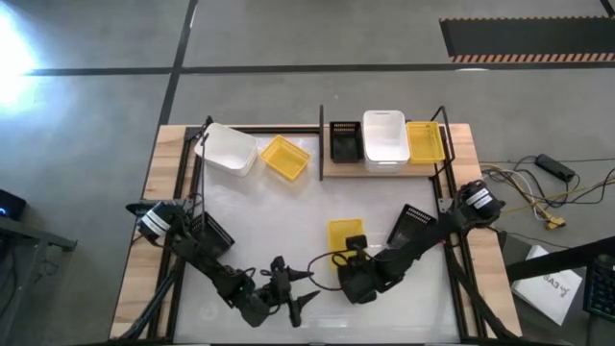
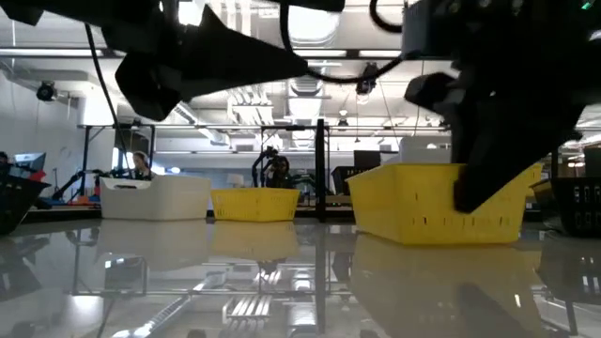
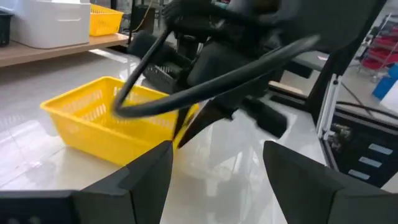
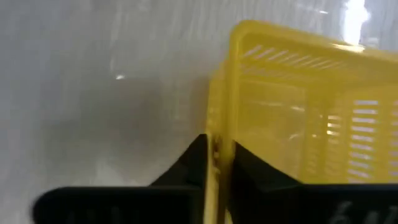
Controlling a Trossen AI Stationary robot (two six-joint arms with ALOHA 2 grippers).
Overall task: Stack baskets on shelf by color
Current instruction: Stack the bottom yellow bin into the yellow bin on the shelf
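Observation:
My right gripper (image 1: 352,254) is shut on a yellow basket (image 1: 346,234) near the middle of the table, which also fills the right wrist view (image 4: 298,112) and the low view (image 2: 441,202). My left gripper (image 1: 291,288) hovers open toward the near edge, left of that basket (image 3: 106,118), touching nothing. The shelf (image 1: 332,171), along the far right, carries a black basket (image 1: 344,141), a white one (image 1: 383,137) and a yellow one (image 1: 426,141) side by side. A white basket (image 1: 228,149) and a yellow basket (image 1: 285,157) rest on the table at far left. My right gripper pinches the yellow basket's near wall at its rim (image 4: 216,134), one finger inside the basket and one outside. The fingers come slanting down from the near side. The basket stays upright, and its base seems to lie on the table (image 2: 437,239).
A black slotted basket (image 1: 415,223) lies on the table beside my right arm, right of the held basket. Thin black rods (image 1: 321,135) stand at the shelf's ends. The wooden table border (image 1: 159,183) frames the white top; free room lies between the near baskets and the shelf.

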